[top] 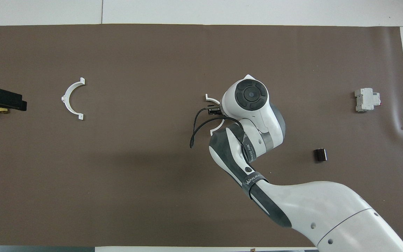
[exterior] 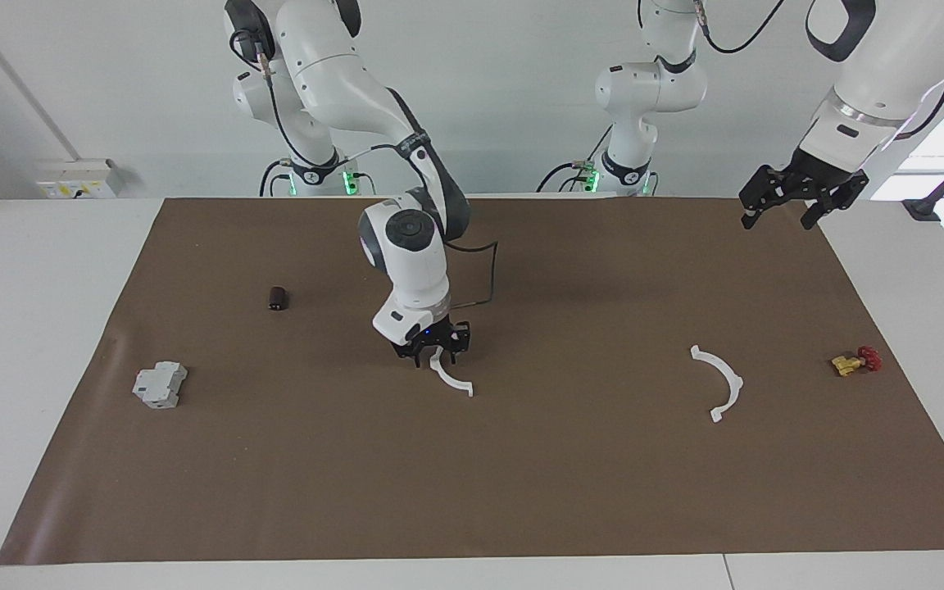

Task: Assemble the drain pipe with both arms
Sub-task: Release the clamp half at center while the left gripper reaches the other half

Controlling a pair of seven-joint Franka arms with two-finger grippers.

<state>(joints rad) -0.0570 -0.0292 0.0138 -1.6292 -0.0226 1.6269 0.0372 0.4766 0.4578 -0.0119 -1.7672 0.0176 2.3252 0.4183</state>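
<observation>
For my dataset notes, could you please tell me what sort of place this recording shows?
Probably a robotics lab bench set up for manipulation trials: two white robot arms mounted at a table under a brown mat, with loose parts laid out, such as white half-rings and a grey block.

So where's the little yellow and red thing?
The valve lies on the brown mat at the left arm's end of the table, beside the free half-ring; the left gripper hangs above that end.
</observation>
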